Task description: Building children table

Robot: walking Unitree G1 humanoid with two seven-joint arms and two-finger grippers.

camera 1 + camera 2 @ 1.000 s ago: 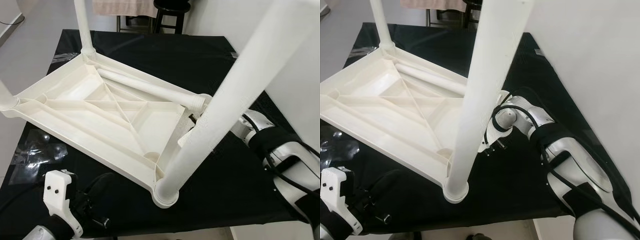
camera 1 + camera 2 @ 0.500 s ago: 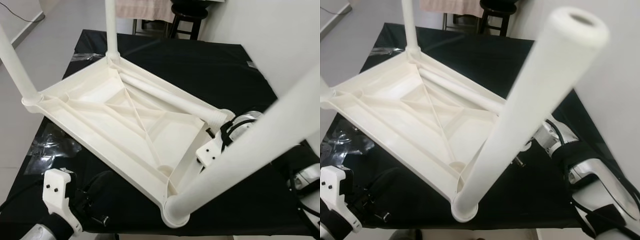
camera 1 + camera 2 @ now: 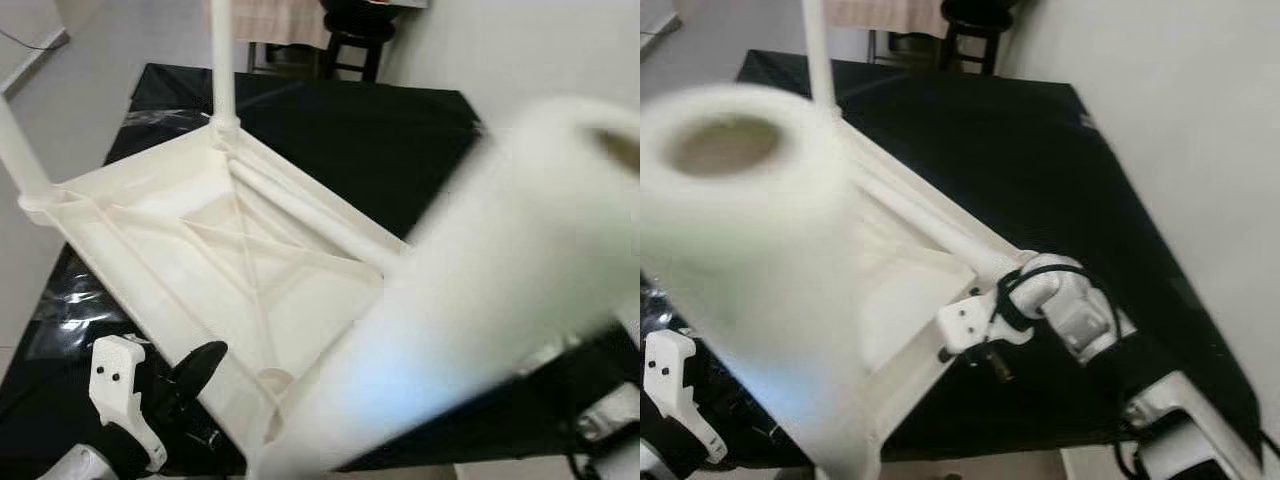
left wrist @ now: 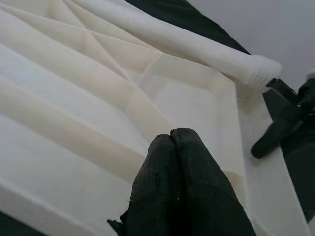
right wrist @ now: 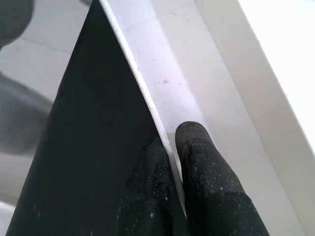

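Table [image 3: 180, 250]: upside down on black cloth [image 3: 370, 130], near edge tipped higher than a second ago.
Right gripper [image 5: 173, 142]: pinching table's rim.
Left gripper [image 4: 172, 142]: closed, empty, over underside.
Meaning: flipping begun.

White plastic table [image 3: 200, 250] upturned, legs up, loose leg [image 3: 310, 210] lying inside

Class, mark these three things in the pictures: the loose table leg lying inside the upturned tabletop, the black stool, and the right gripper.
loose table leg [image 4: 197, 46], left wrist view, mid-shaft.
black stool [image 3: 975, 15], right eye view, seat.
right gripper [image 5: 179, 147], right wrist view, between fingertips pinching the tabletop's rim.
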